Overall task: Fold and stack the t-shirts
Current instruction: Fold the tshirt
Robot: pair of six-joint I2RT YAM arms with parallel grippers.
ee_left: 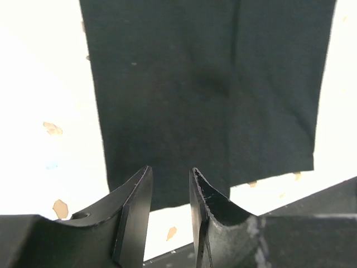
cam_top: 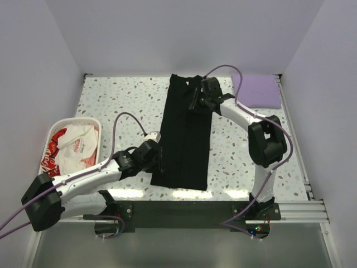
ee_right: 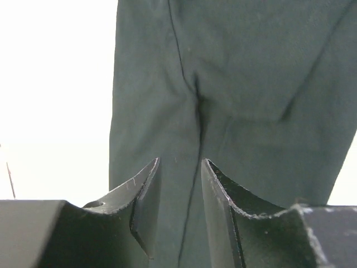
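Speckled tabletop (cam_top: pixel 122 95) between white walls carries the black t-shirt (cam_top: pixel 184 145), folded into a long strip from far edge to near edge; the lavender t-shirt (cam_top: pixel 259 89) lies folded at the far right corner; the white t-shirt (cam_top: pixel 78 148) with red lettering sits bunched in a basket (cam_top: pixel 78 120) on the left; the left hand (cam_top: pixel 158 159) is at the strip's near left edge, the right hand (cam_top: pixel 196 99) over its far end.

Left wrist: the left hand (ee_left: pixel 170 170) is parted by a narrow gap, holding nothing, above the black t-shirt's (ee_left: pixel 195 84) near hem.

Right wrist: the right hand (ee_right: pixel 181 162) is likewise slightly parted, empty, over a crease in the black t-shirt (ee_right: pixel 251 72).
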